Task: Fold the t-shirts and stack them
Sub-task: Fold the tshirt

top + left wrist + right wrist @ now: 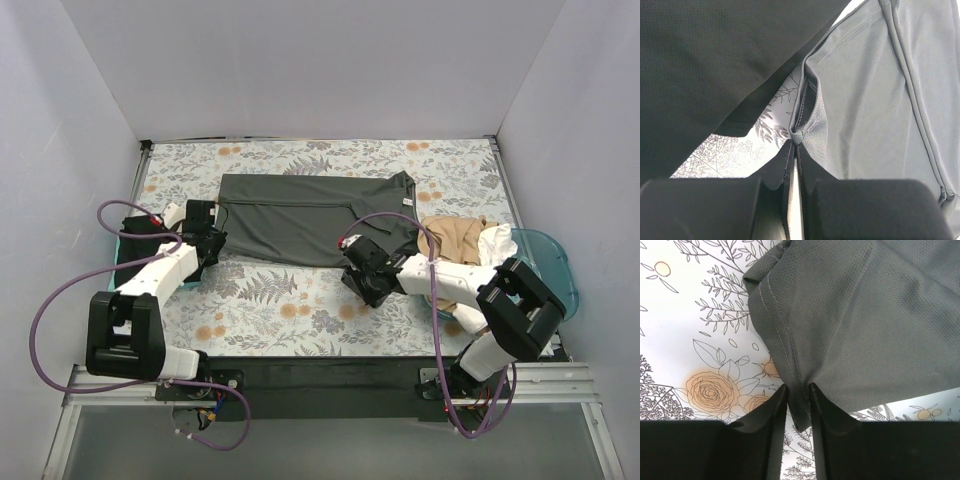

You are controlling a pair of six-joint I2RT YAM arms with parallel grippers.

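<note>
four t-shirts [300, 225] [135, 232] [455, 238] [497, 243], two teal tubs [556, 262], two arms [160, 268] [450, 276].

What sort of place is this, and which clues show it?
Probably a robot lab cell: plain white walls around a floral table covering, left arm and right arm at its near edge.

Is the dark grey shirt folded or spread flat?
Partly folded: dark grey t-shirt lies as a narrow band, a layer edge running lengthwise.
</note>
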